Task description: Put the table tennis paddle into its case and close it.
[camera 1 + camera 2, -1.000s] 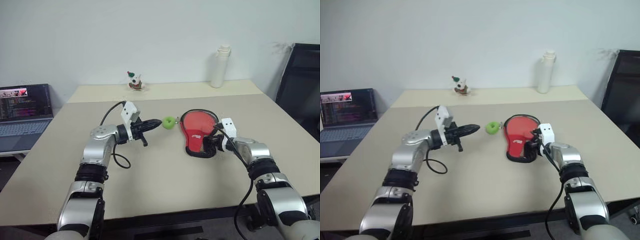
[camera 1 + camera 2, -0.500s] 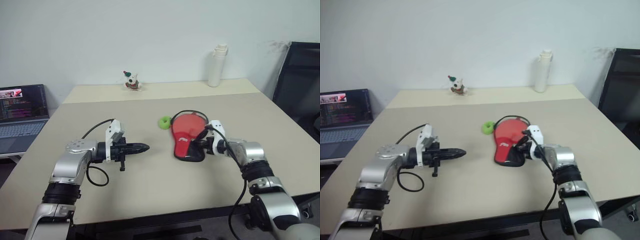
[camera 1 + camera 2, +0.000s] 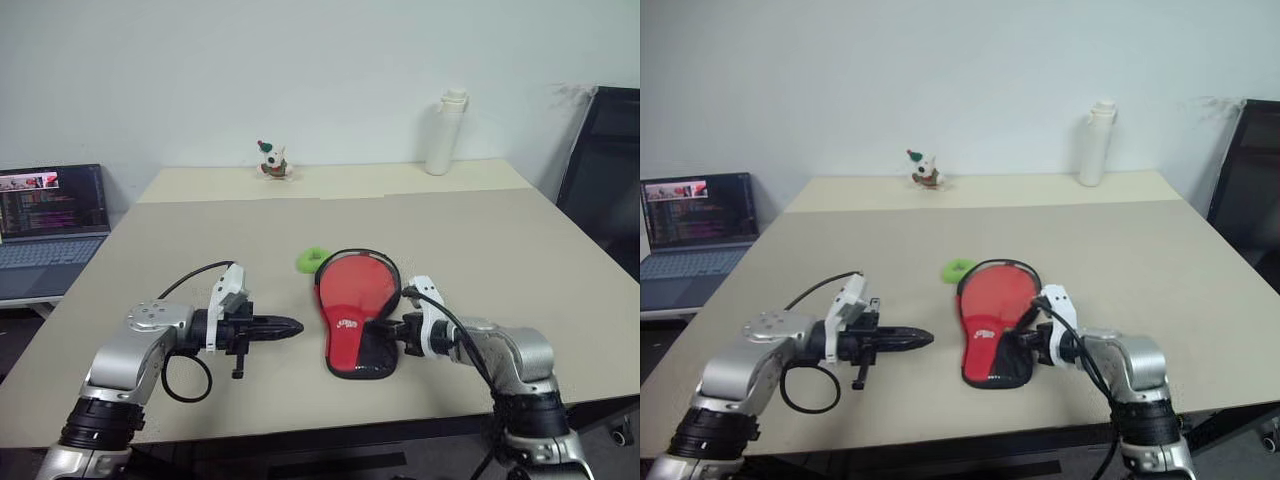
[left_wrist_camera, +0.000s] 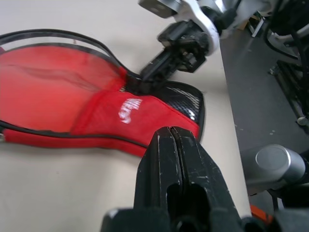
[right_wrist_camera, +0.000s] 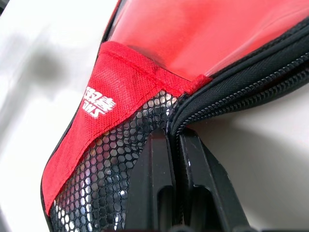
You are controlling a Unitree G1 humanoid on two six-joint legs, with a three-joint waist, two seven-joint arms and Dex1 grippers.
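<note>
Both arms drew back; right pincer (image 3: 392, 332) dragged case (image 3: 352, 318) nearer.

Even soft light, faint shadows

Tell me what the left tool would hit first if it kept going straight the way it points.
Probably the red case: the left tool, shut, points at its handle end, with only bare table between.

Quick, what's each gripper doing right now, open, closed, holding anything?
Left gripper: closed, holding nothing, apart from the case.
Right gripper: closed on the zipper edge of the red paddle-shaped soft case.
</note>
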